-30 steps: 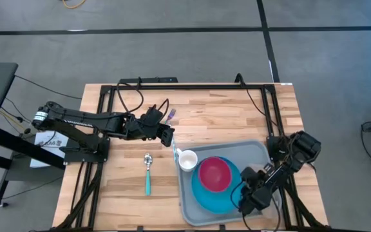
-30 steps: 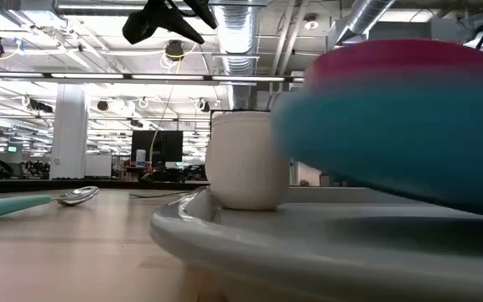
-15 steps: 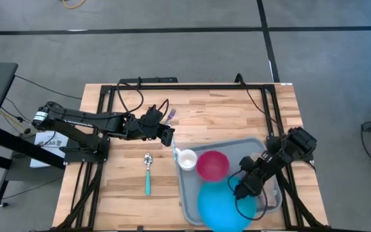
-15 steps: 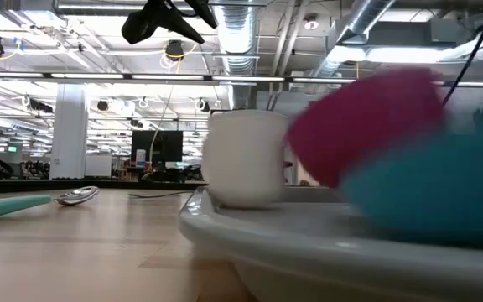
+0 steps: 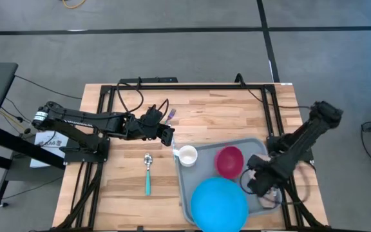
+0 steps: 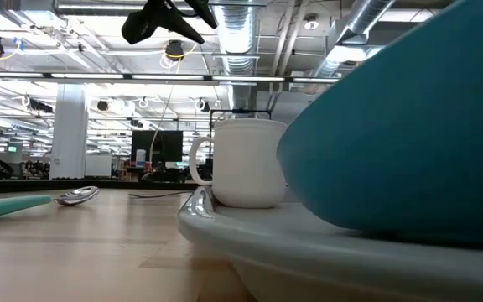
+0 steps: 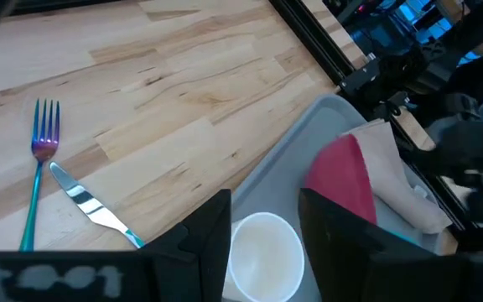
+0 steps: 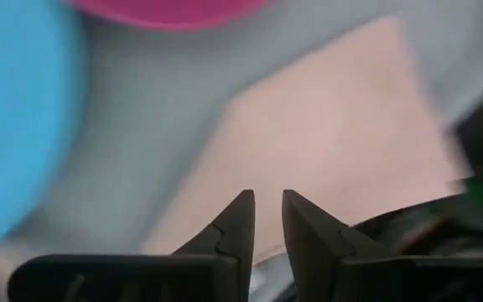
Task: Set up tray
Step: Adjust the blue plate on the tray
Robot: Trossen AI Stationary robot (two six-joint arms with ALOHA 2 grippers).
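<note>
Large flat light-grey plastic tray (image 5: 187, 187) on the wooden table's near right part, holding round blue plate (image 5: 219, 204), pink bowl (image 5: 229, 161), white mug (image 5: 187, 155). Right gripper (image 5: 257, 184) over the tray's right edge, fingers narrowly parted, empty. Left gripper (image 5: 167, 135) just beyond the tray's far-left corner, half spread.

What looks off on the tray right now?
The blue plate hangs over the tray's near rim instead of lying flat inside it, and the pink bowl sits on the tray beside the white mug, not on the plate. A napkin lies rumpled to the right of the bowl.
</note>
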